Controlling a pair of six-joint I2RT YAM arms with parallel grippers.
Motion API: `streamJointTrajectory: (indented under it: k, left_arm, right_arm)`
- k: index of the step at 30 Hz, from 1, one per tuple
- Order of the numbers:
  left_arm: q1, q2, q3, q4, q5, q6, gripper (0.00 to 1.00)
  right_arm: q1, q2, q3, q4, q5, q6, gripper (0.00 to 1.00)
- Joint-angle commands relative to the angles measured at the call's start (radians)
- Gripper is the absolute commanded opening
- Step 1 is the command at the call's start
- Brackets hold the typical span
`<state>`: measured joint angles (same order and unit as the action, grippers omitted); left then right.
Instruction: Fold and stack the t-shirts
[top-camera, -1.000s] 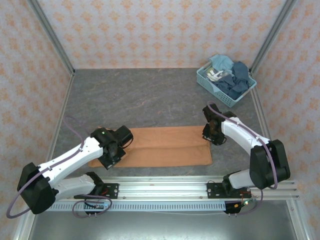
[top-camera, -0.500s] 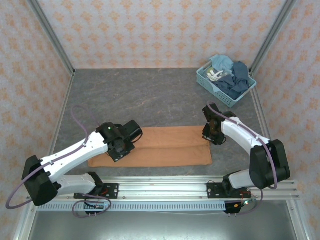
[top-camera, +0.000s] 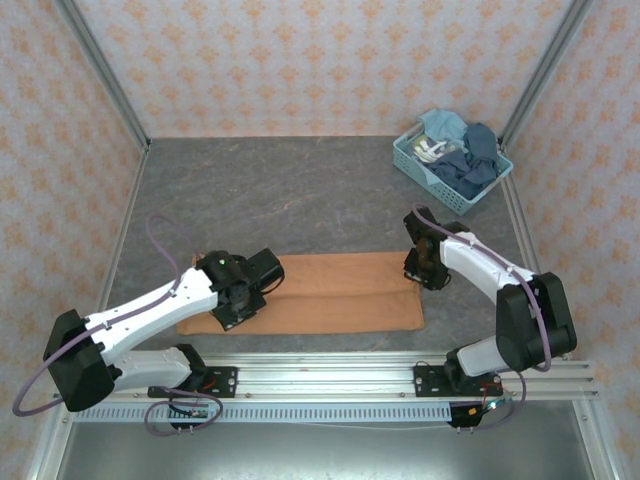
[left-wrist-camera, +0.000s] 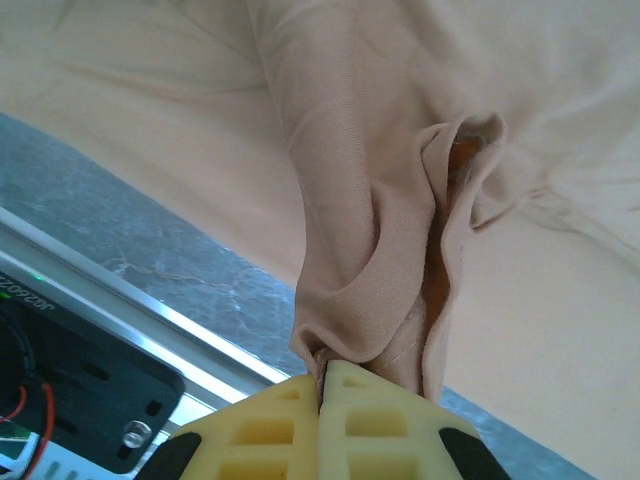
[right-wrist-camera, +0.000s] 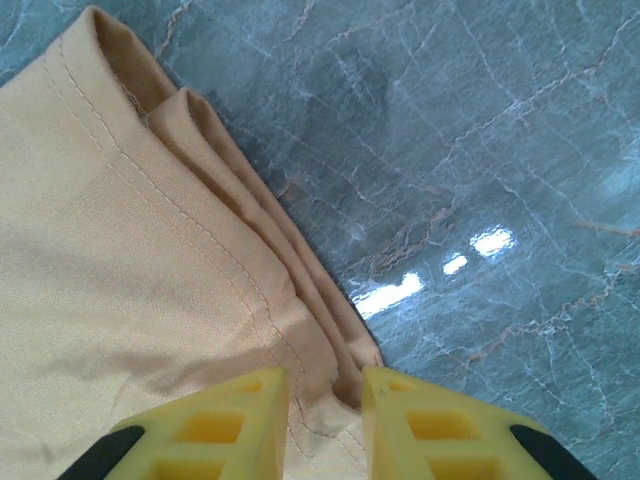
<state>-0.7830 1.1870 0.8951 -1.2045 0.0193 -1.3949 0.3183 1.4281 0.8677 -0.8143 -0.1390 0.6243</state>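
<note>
We see a robot lab cell: patterned walls (top-camera: 320, 60) between metal posts (top-camera: 104, 70), a grey marbled table (top-camera: 300, 190), and a left arm (top-camera: 140, 318) and right arm (top-camera: 480, 265) bolted to an aluminium rail (top-camera: 330, 372).

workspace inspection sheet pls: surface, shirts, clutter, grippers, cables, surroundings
surface: grey marbled table, bare apart from the items below
job's things: orange-tan t-shirt folded into a long band near the front edge; blue-grey garments piled in the basket
clutter: pale blue basket in the far right corner
grippers: left gripper shut on a bunch of the shirt's cloth; right gripper part open at its folded right edge
cables: purple cables looping along both arms, clear of the shirt
surroundings: patterned walls; aluminium rail at the arm bases
</note>
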Motion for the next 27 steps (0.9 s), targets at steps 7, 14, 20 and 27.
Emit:
streamJointTrajectory:
  k: [7,14,20,27]
  left_arm:
    - [0.098,-0.084,0.090,-0.109,-0.149,0.055,0.67]
    - [0.547,-0.007,0.077,0.122,-0.071,0.304,0.45]
    - [0.771,0.294,0.108,0.357,0.018,0.476,0.46]
    - [0.882,0.533,0.147,0.443,0.001,0.559,0.39]
  right_arm:
    - [0.003,-0.009,0.078,0.008,0.049,0.005,0.25]
    - [0.001,0.141,0.151,0.134,0.016,0.065,0.22]
    - [0.000,0.301,0.236,0.148,0.004,0.068,0.20]
    - [-0.039,0.430,0.301,0.081,0.050,0.049,0.17]
